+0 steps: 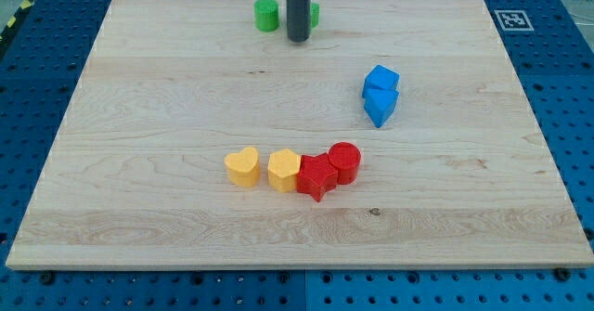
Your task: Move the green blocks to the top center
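Note:
A green cylinder block (266,15) sits near the view's top centre of the wooden board (139,162). A second green block (314,15) shows only as a sliver to the right of the rod, mostly hidden behind it; its shape cannot be made out. My tip (298,39) rests on the board between the two green blocks, slightly below them, close to both.
Two blue blocks (380,95) lie touching at the view's right of centre. Below the centre stand a row of a yellow heart (243,167), a yellow block (284,170), a red star (316,176) and a red cylinder (344,161). A marker tag (512,19) sits at the top right.

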